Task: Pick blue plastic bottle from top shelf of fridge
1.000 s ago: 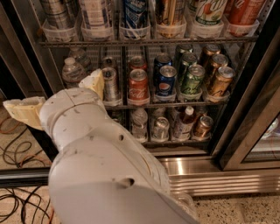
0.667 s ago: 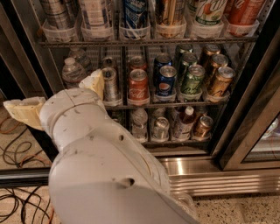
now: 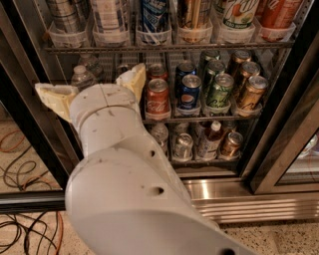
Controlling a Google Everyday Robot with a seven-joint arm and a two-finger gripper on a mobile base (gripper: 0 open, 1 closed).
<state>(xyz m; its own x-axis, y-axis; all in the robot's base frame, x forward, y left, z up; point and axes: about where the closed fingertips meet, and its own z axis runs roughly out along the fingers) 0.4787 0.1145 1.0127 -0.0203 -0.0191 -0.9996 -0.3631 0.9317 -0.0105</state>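
Observation:
The fridge (image 3: 279, 144) stands open in front of me, with black frames and wire racks. The top shelf (image 3: 164, 48) carries a row of clear cup-like trays with tall bottles and cans. The blue plastic bottle (image 3: 107, 14), with a pale small-print label, stands in the second tray from the left; its top is cut off by the frame edge. My gripper (image 3: 94, 88) is below that shelf, in front of the left end of the middle rack. Its cream fingers (image 3: 56, 97) are spread wide and hold nothing.
A bottle with bold blue lettering (image 3: 154, 15) stands right of the target, a grey ribbed bottle (image 3: 65, 15) left of it. A small water bottle (image 3: 82, 77) and several soda cans (image 3: 189, 92) fill the middle rack. Steel base (image 3: 249, 199) below; cables (image 3: 20, 174) on the floor at left.

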